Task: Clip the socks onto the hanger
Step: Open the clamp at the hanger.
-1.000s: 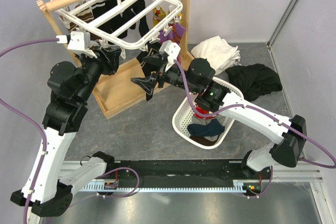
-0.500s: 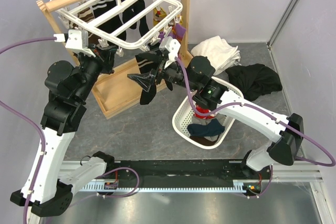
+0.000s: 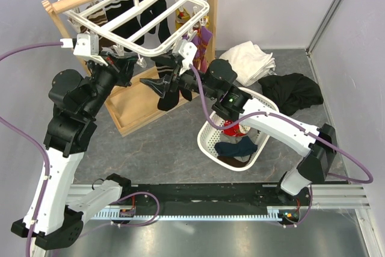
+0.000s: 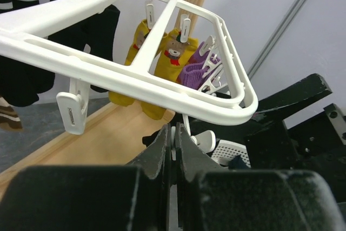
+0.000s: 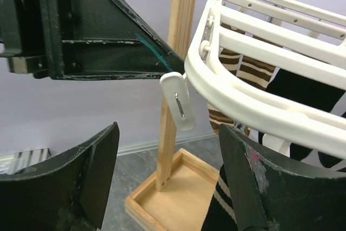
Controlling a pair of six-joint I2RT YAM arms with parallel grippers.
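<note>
The white slatted hanger (image 3: 150,49) hangs from the wooden rail. My left gripper (image 4: 174,128) is under its near edge, shut on a white clip peg (image 5: 181,104) that dangles there. My right gripper (image 5: 168,128) stands just below that peg with its jaws wide apart and nothing between them. A dark sock with pale stripes (image 3: 166,95) hangs down by its right finger (image 5: 243,187); I cannot tell what holds it. A red sock (image 3: 231,127) and a dark one (image 3: 236,147) lie in the basket.
Black, brown-striped, yellow (image 4: 140,58) and purple (image 4: 197,71) socks hang from the hanger's pegs. The wooden stand's post (image 3: 213,4) and tray base (image 3: 129,109) lie behind the grippers. A white lattice basket (image 3: 207,133), white cloth (image 3: 246,58) and black cloth (image 3: 295,91) sit to the right.
My left gripper has closed on the clip peg. My right arm has moved left and up toward the hanger with the dark sock alongside, its jaws narrowing slightly.
</note>
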